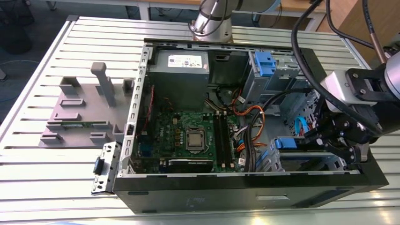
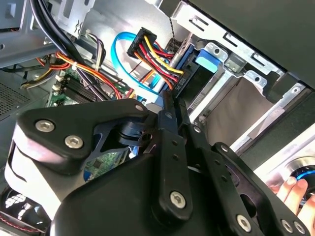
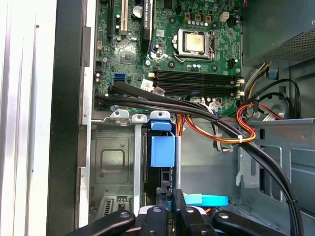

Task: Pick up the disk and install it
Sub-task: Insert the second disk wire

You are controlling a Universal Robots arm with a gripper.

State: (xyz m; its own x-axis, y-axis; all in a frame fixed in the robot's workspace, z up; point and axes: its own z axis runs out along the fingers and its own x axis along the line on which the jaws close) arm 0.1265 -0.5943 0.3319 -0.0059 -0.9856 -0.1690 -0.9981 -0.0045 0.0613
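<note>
The disk (image 1: 289,143) stands on edge in the drive cage at the near corner of the open computer case, on the exterior view's right. Its blue bracket (image 3: 162,150) shows between the cage's metal rails, and the bracket's tab (image 2: 206,61) appears in the second wrist view. My gripper (image 1: 319,140) reaches into the case from the exterior view's right. The fingers (image 3: 152,216) sit close together on the disk's thin dark end, and the gripper (image 2: 174,105) lines up with the disk's edge. Most of the disk's flat face is hidden by the cage.
Bundled red, yellow and black cables (image 2: 152,54) and a blue data cable (image 2: 118,49) hang close by the cage. The motherboard (image 1: 187,136) and grey power-supply box (image 1: 181,61) fill the case. A grey stand (image 1: 87,108) stands on the slatted table. A person's hand (image 2: 290,194) shows outside the case.
</note>
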